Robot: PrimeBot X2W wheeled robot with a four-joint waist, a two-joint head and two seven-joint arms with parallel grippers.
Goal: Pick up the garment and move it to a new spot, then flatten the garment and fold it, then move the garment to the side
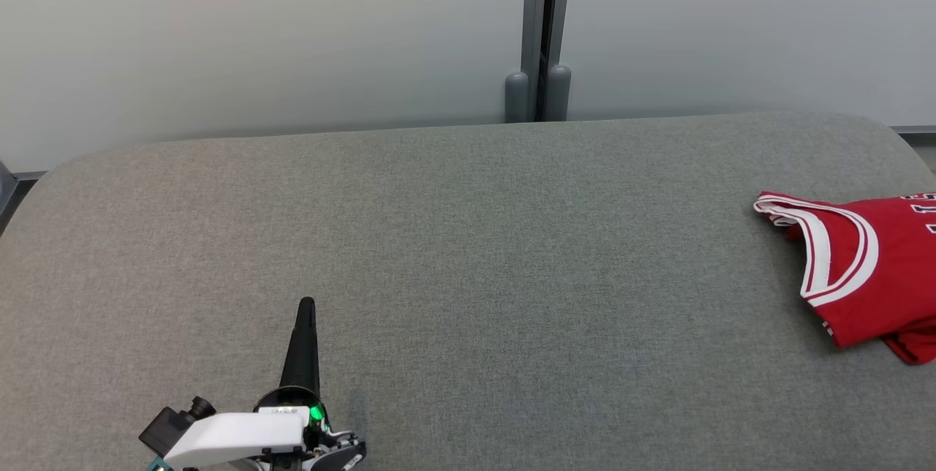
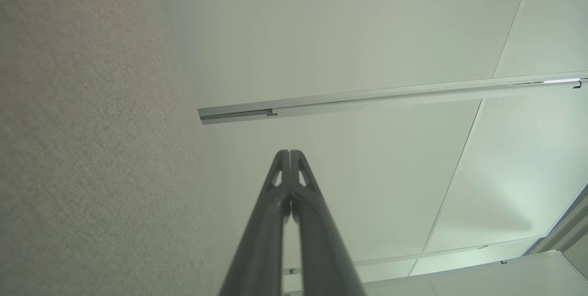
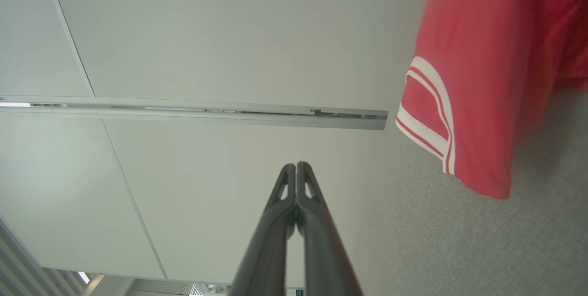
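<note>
Broadly, a grey padded surface with a woven fabric cover spans the head view from edge to edge, its far corners rounded. Behind it stand pale, plain wall panels, split by a grey metal post that runs down to the back edge of the padding.

The garment, a red sleeveless jersey with white-and-red trim around its armhole, lies on the padded surface at the far right of the head view, partly cut off by the frame edge. It looks doubled over rather than spread out, with a bit of white lettering showing at the frame edge. In the right wrist view the same red cloth sits at the upper right, resting on the grey fabric.

The left gripper shows at the lower left of the head view, well apart from the garment. Its white forearm enters from the bottom edge, and its dark fingers point up the view over bare padding. They are pressed together into one narrow spike, with nothing between them; the left wrist view shows the tips meeting. A small green light glows at the wrist.

The right gripper also has its fingers closed tip to tip, empty. It points toward the wall panels, with the garment off to one side, clear of the fingers.
</note>
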